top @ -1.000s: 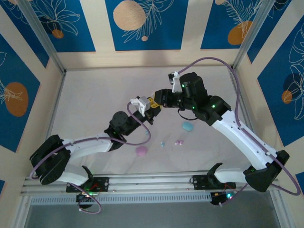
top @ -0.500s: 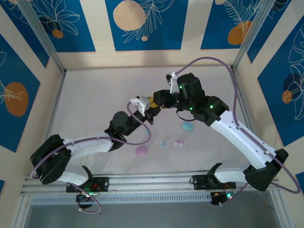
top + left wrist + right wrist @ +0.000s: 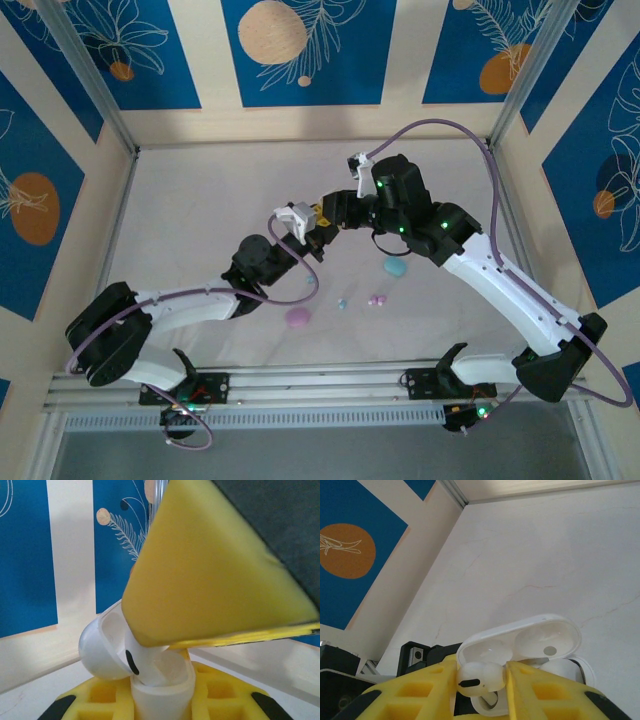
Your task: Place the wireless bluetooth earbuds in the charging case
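Observation:
My left gripper [image 3: 320,232] is raised over the table's middle, shut on a white charging case [image 3: 161,692] whose lid [image 3: 102,650] stands open. My right gripper [image 3: 336,208] meets it from the right, shut on a white earbud [image 3: 479,678] that sits at the mouth of the case's left socket. In the left wrist view this earbud [image 3: 134,661] tilts into the case under the right gripper's yellow finger [image 3: 215,570]. A second white earbud [image 3: 561,668] lies seated in the other socket, below the open lid [image 3: 530,639]. Left gripper [image 3: 161,702]; right gripper [image 3: 481,681].
On the table below lie a teal case [image 3: 395,266], a pink case [image 3: 298,318], a small teal earbud [image 3: 341,303] and pink earbuds [image 3: 377,299]. Walls with metal posts close in the table on three sides.
My right gripper has stayed at the case held by my left gripper. The left arm has stayed still.

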You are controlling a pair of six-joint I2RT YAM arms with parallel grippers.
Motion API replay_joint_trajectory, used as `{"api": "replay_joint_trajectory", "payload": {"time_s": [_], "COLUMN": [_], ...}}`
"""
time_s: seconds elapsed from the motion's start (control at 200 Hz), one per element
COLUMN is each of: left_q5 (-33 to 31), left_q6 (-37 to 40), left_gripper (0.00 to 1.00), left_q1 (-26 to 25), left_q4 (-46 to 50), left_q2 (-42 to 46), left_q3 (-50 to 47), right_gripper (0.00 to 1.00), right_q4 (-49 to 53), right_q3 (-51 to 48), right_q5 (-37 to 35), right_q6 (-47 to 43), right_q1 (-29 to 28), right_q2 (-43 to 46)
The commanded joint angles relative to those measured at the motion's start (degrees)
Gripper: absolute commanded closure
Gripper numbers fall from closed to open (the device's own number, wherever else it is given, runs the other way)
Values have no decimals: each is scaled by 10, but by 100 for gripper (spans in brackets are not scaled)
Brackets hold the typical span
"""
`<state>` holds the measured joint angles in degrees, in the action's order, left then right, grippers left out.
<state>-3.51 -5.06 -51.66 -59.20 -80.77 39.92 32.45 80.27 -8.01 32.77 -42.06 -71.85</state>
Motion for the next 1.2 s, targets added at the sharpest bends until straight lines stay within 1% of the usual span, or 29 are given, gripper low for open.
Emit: {"api": "replay_joint_trajectory", "payload": {"time_s": [0.0, 0.235, 0.66, 0.915, 1.07, 1.191], "left_q5": [0, 3, 13, 11, 11, 12], "left_q6": [-8, -7, -7, -5, 7, 21], "left_gripper": [87, 87, 87, 87, 87, 88], "left_q1": [-6, -6, -7, -6, -6, -6], "left_q4": [-72, -73, -61, -48, -9, 16], "left_q2": [4, 4, 7, 12, 22, 28], "left_q3": [24, 24, 21, 13, 13, 13], "right_gripper": [68, 66, 60, 56, 54, 54], "right_q4": [31, 31, 22, -6, -30, -37], "right_q3": [2, 5, 12, 13, 7, 4], "right_q5": [-16, -16, -4, 37, 59, 82], "right_q6": [-10, -7, 5, 0, -8, -8], "right_q1": [-4, -3, 2, 11, 17, 33], "right_q2": [3, 13, 22, 36, 49, 51]}}
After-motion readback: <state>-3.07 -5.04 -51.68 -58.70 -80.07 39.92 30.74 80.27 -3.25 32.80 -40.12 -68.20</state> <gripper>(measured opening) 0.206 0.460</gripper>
